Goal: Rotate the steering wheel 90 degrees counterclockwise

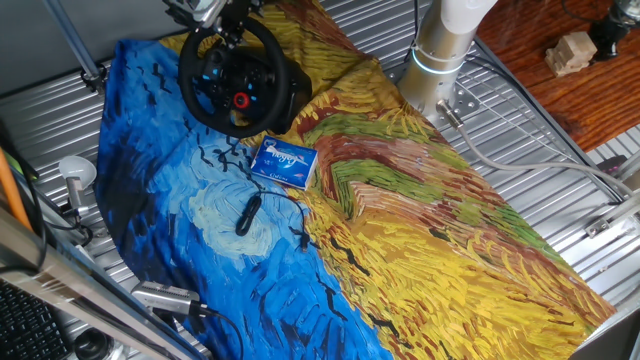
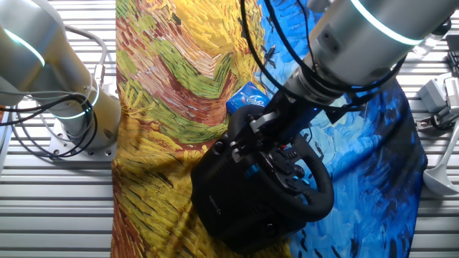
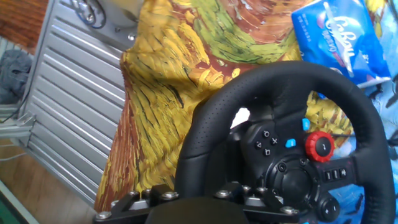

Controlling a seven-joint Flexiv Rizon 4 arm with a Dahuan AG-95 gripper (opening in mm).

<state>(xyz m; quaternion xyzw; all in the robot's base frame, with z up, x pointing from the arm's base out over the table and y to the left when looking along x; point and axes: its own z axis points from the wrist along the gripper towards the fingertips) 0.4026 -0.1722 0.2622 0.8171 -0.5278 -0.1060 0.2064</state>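
The black steering wheel (image 1: 232,76) stands on its bulky base at the far end of the painted cloth, with a red knob (image 1: 241,99) low on the hub. My gripper (image 1: 222,18) sits at the top of the rim. In the other fixed view the gripper (image 2: 267,127) reaches down onto the steering wheel (image 2: 323,195) from the arm above. In the hand view the steering wheel (image 3: 280,74) fills the lower right of the frame and its left rim runs down between the fingers of the gripper (image 3: 194,202), which looks shut on it.
A blue packet (image 1: 284,161) lies on the cloth (image 1: 430,230) just in front of the wheel. A thin black cable with plug (image 1: 247,213) lies nearer still. The arm's base (image 1: 440,50) stands on the slatted metal table to the right.
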